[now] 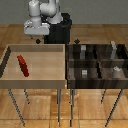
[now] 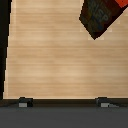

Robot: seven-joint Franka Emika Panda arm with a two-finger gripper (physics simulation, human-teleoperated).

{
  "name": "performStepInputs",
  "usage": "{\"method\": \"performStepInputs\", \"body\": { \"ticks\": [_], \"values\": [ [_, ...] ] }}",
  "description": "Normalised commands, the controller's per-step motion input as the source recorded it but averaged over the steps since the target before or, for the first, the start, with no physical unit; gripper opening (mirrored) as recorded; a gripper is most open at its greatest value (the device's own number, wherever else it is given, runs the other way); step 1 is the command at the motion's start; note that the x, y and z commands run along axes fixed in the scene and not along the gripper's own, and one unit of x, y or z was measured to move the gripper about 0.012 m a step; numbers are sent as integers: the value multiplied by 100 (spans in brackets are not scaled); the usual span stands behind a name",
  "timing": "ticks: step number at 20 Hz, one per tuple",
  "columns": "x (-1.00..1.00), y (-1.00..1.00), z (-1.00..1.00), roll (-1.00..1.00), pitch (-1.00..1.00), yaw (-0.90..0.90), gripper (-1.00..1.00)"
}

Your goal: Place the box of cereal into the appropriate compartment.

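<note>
The box of cereal (image 1: 23, 66), a thin red box, stands upright on its narrow side and slightly slanted on the floor of the large light tan wooden tray (image 1: 10, 80), toward the exterior view's left side of it and apart from every wall; nothing else lies in the tray, and nothing stands between the box and the open air above it; the gripper (image 1: 36, 36) hangs over the tray's far edge, well above the box and touching nothing; whether its jaws are apart or together cannot be told, since the exterior view shows it small and blurred; on the exterior view's right, just beside the tray, stands the dark brown wooden bin (image 1: 70, 75), split into four square cells by low dividers; the tall pale grey upright block (image 1: 114, 48) marks the compartment (image 1: 118, 56) at the far right of that bin, and a small grey cube (image 1: 84, 73) sits in the near left cell; other small pale pieces sit in the remaining two cells, too small to name; the shared walls of tray and bin rise between the box and the compartment; the wrist view shows only pale wood grain, one dark corner of the cereal box (image 2: 98, 16) with a red edge, and two small grey fingertips (image 2: 23, 102) low in its frame, far apart across the picture
</note>
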Motion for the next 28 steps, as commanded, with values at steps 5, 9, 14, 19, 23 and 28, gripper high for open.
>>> {"method": "performStepInputs", "body": {
  "ticks": [5, 9, 14, 19, 23, 28],
  "values": [
    [0, -100, 0, 0, 0, 0, 100],
    [0, -100, 0, 0, 0, 0, 100],
    [0, -40, 0, 0, 0, 27, 100],
    [0, 0, 0, 0, 0, 96, 100],
    [0, -25, 0, 0, 0, 15, 100],
    [60, 0, 0, 0, 0, 0, 100]
  ]
}}
